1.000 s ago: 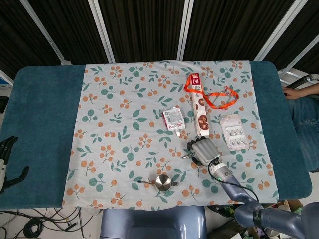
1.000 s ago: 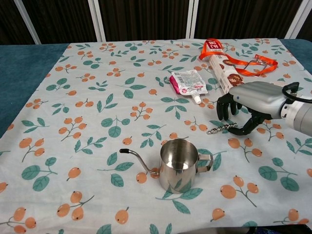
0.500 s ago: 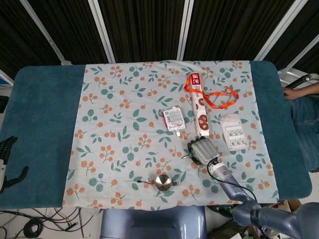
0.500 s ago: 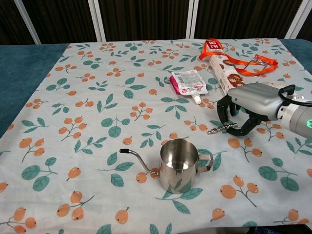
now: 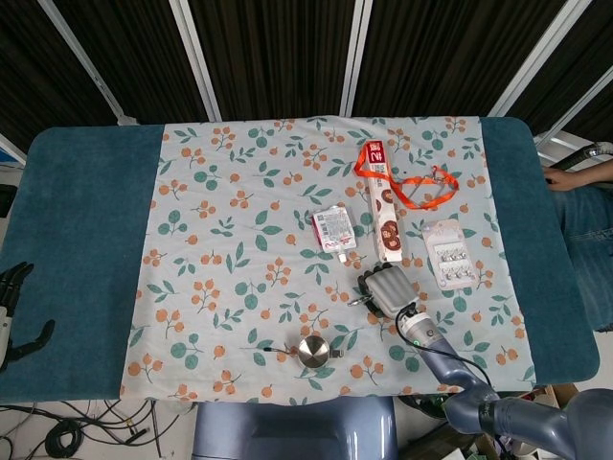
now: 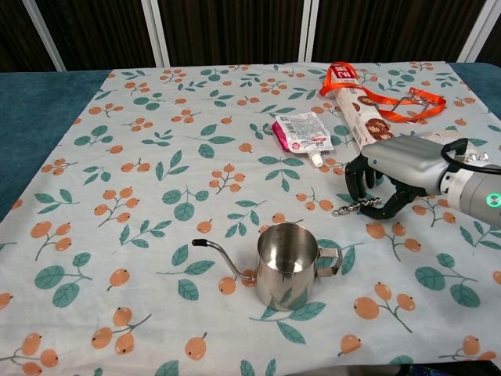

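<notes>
- Your right hand (image 6: 395, 174) hovers low over the floral cloth (image 6: 156, 157), fingers curled down around a small metal corkscrew (image 6: 354, 206) that lies on the fabric; whether the fingertips actually grip it cannot be told.
- The corkscrew sits right of centre, its twisted end poking out to the left of your hand.
- Just beyond the hand lies a long biscuit box (image 6: 356, 113) with an orange lanyard (image 6: 391, 106) draped over it, and a pink pouch (image 6: 301, 131) to its left.
- Nearer you and to the left stands a steel pitcher (image 6: 288, 264), upright, spout pointing left.
- A white blister pack (image 5: 449, 254) lies right of the box.
- Your left hand (image 5: 17, 311) hovers far left off the cloth, above the blue table (image 5: 77, 220), fingers spread and holding nothing.
</notes>
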Controlling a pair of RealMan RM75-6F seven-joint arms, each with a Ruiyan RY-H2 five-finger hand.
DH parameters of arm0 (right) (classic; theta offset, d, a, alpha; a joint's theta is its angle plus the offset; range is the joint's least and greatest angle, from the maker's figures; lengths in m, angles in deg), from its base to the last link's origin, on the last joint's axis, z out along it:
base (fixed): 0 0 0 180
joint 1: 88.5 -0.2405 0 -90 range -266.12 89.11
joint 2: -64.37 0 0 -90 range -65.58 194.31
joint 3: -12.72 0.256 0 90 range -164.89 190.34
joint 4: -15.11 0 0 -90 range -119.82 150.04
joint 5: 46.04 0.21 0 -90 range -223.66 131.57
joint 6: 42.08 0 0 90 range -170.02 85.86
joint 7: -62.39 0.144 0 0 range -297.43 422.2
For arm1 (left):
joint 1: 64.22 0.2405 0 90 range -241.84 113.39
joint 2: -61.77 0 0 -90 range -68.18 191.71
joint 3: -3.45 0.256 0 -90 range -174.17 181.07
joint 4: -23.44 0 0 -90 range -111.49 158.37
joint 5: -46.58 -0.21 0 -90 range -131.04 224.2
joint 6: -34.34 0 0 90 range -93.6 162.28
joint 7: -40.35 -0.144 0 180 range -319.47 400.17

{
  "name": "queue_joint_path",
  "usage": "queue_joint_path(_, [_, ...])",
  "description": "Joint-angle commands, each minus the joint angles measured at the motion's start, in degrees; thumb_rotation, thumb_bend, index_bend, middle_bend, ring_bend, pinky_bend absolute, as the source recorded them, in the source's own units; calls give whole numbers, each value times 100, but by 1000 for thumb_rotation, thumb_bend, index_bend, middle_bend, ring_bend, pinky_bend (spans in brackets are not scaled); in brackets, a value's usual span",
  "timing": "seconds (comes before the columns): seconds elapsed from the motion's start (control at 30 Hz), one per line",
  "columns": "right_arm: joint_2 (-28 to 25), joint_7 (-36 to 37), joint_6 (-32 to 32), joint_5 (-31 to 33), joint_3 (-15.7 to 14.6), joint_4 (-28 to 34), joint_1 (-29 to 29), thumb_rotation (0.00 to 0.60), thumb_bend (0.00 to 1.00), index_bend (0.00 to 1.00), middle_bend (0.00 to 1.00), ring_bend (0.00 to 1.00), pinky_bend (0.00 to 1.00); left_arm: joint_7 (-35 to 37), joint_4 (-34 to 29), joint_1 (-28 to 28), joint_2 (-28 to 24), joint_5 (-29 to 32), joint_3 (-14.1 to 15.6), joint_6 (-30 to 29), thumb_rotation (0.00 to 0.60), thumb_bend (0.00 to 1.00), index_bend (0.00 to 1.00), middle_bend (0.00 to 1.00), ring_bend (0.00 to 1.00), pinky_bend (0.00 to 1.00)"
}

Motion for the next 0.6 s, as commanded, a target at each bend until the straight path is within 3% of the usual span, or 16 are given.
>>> queue_joint_path(0.03, [10,4,-8,2,0,-8,0,600,288,517,430,397,328,0,2,1,2,1,-2,-3,600,349,0,29,11,0])
queue_joint_path(0.6, [67,-15,-30,-37,-2,-55,-4,600,287,546,434,400,328,4,11,1,6,-5,-7,-12,600,349,5,29,11,0])
